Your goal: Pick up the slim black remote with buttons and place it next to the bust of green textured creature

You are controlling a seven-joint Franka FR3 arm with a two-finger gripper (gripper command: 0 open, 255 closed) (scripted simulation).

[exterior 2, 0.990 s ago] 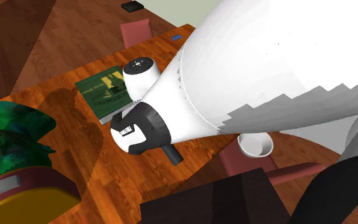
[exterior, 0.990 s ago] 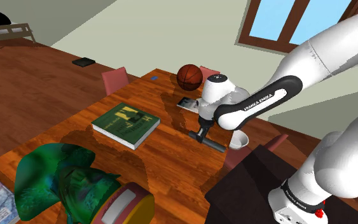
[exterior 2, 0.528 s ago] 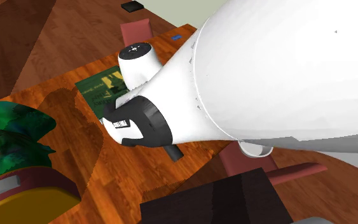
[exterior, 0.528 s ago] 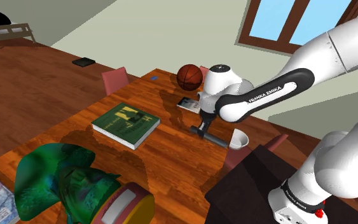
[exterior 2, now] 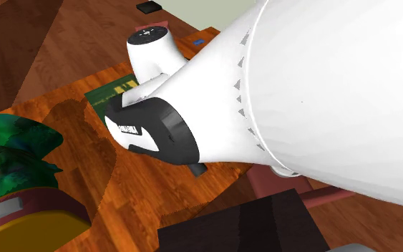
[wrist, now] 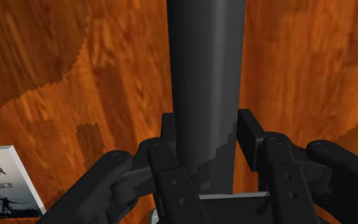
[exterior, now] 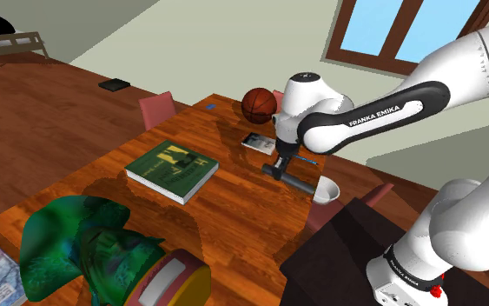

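Wooden table with book, basketball, green bust, cup off its edge

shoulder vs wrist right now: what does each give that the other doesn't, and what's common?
Shoulder view: the green bust, green book and basketball laid out on the table, the white bowl off its edge by the red chair. Wrist view: the grasp up close, fingers pressed on either side of the black remote. Both: the pincer shut on the black remote, wooden table beneath.
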